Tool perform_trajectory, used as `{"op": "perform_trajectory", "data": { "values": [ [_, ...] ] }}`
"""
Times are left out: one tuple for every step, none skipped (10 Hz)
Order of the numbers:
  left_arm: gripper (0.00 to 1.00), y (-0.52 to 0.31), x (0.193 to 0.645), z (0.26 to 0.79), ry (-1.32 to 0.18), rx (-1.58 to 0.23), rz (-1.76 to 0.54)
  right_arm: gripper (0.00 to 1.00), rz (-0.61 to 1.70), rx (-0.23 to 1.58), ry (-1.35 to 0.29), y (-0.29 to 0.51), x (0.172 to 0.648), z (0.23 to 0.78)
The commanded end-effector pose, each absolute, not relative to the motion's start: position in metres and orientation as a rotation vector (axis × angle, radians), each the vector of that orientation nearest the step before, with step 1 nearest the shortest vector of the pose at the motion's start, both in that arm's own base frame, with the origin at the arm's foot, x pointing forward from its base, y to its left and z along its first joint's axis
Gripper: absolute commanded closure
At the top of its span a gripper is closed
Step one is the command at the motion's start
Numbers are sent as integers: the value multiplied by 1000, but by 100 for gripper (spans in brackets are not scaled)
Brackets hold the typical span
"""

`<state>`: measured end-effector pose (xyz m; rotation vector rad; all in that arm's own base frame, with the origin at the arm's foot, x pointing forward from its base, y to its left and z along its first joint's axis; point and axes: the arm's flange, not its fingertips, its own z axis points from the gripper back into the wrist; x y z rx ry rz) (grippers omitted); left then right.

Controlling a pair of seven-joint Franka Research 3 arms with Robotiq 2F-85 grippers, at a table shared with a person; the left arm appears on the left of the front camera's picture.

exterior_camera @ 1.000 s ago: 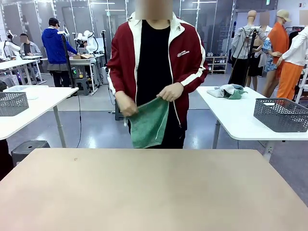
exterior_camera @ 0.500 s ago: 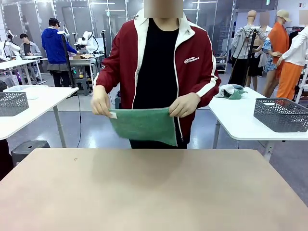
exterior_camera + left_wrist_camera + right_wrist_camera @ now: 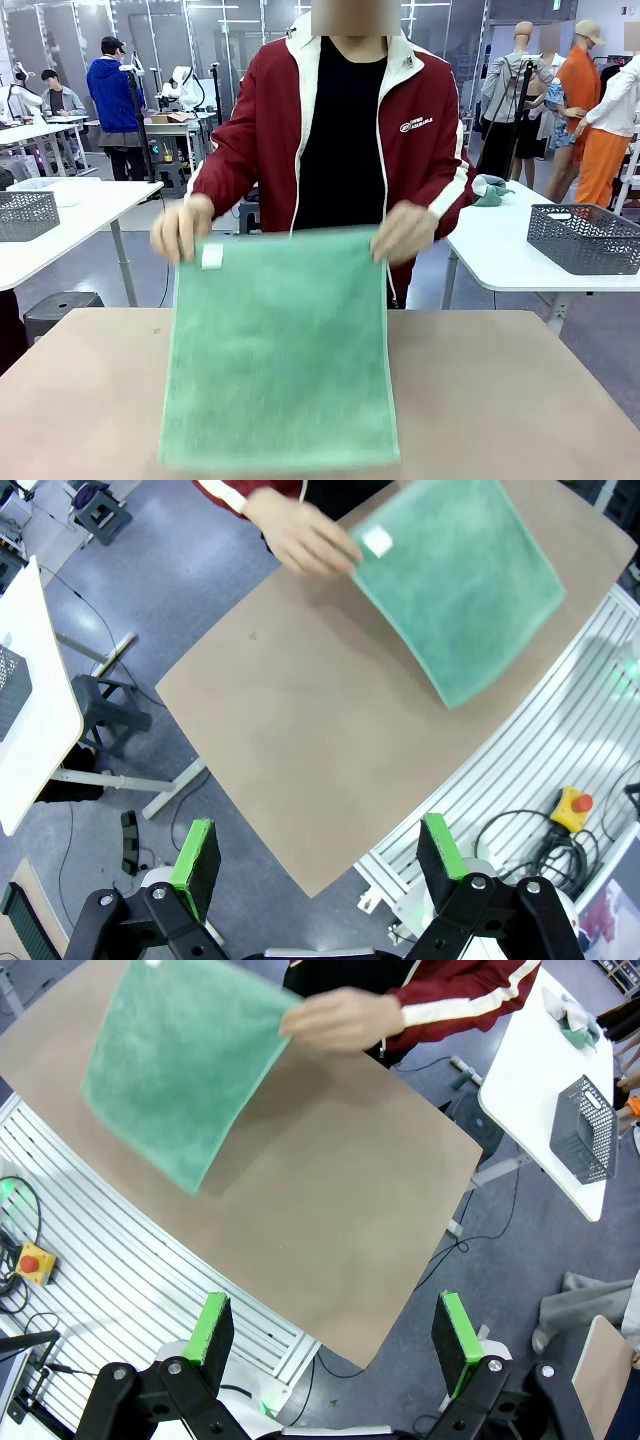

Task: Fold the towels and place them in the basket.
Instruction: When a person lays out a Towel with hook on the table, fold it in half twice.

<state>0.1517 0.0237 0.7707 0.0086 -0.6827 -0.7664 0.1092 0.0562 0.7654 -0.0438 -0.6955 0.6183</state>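
A person (image 3: 345, 130) is standing behind the tabletop's (image 3: 520, 400) far edge, holding a towel (image 3: 278, 350) spread over its middle — one hand (image 3: 181, 228) at the towel's upper left corner, the other hand (image 3: 403, 232) at the upper right — its lower edge hanging close to the near edge.

The left pincer (image 3: 318, 852) is held high and pointed steeply downward, its jaws spread wide and empty; the right pincer (image 3: 333, 1332) is held likewise, wide and empty.
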Motion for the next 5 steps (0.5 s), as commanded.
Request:
{"op": "perform_trajectory", "data": {
  "values": [
    [0,23,151,772,-688,7,-768,0,620,-48,-708,55,100,768],
    [0,23,151,772,-688,7,-768,0,620,-48,-708,55,100,768],
    [0,23,151,772,-688,7,-768,0,620,-48,-708,55,100,768],
    [0,23,151,772,-688,7,-768,0,620,-48,-708,55,100,768],
    [0,23,151,772,-688,7,-768,0,620,-48,-708,55,100,768]
  ]
}}
